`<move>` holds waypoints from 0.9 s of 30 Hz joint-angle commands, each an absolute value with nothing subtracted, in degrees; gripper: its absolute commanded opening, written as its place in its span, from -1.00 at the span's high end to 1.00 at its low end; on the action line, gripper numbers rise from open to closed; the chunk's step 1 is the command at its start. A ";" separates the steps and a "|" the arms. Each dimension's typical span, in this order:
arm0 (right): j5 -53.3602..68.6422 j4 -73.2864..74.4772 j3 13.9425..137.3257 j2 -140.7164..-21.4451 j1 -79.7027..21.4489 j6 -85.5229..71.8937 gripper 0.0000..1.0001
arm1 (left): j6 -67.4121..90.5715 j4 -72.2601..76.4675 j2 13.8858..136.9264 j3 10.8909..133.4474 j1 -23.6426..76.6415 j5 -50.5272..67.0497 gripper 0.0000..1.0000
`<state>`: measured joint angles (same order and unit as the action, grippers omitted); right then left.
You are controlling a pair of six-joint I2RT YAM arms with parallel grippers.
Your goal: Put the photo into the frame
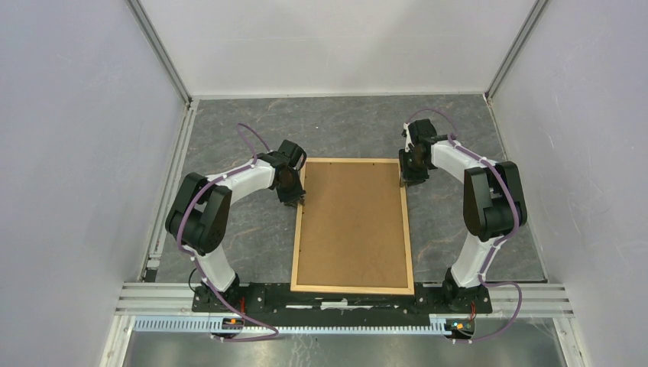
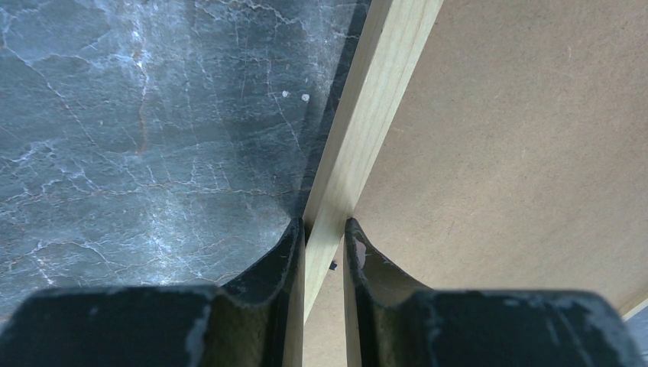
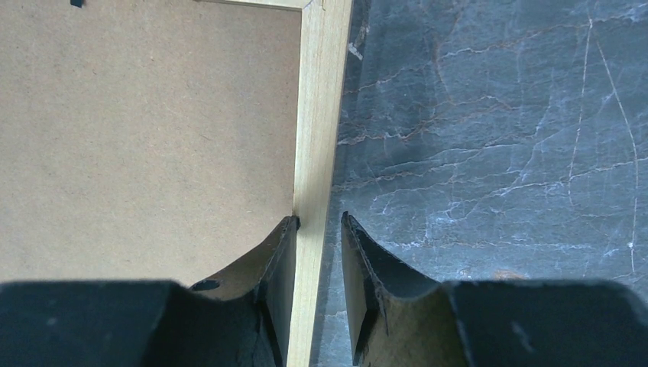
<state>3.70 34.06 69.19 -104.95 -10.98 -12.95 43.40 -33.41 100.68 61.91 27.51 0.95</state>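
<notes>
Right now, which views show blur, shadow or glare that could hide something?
Top view: even light, sharp, no glare. Left wrist view: the left tool is dark and soft-edged near the lens; the frame throws a narrow shadow on the table. Right wrist view: the right tool is dark too; the table veins are sharp, no strong glare.

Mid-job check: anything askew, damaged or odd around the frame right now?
Nothing looks damaged or askew. The frame lies flat on the table, with the brown board sitting squarely inside it. Only oddity: the photo shows in no view.
</notes>
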 commanded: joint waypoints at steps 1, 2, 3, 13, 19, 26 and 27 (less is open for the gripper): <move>-1.16 33.56 67.36 -106.06 -10.86 -12.25 0.34 | 43.59 -35.39 102.40 59.77 28.15 0.44 0.96; -2.62 33.89 67.27 -106.30 -10.84 -12.26 0.34 | 43.62 -35.36 102.38 59.77 28.14 0.44 0.96; -4.34 34.09 67.12 -106.49 -10.84 -12.23 0.34 | 43.62 -35.36 102.46 59.77 28.19 0.37 0.96; -7.56 34.58 66.63 -107.48 -10.83 -12.91 0.36 | 43.13 -35.39 102.21 59.77 28.15 0.30 0.95; -6.55 33.88 65.87 -108.37 -11.28 -12.84 0.34 | 41.66 -35.87 102.97 60.70 28.52 0.51 0.96; -4.25 32.09 64.42 -109.71 -12.02 -13.34 0.30 | 40.90 -36.35 103.88 61.52 29.12 0.78 0.96; -3.77 31.83 64.29 -109.96 -12.11 -13.40 0.30 | 40.92 -36.38 103.89 61.52 29.13 0.86 0.96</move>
<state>1.13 31.42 67.66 -105.38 -12.38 -14.04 42.15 -33.69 100.88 62.30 28.18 0.54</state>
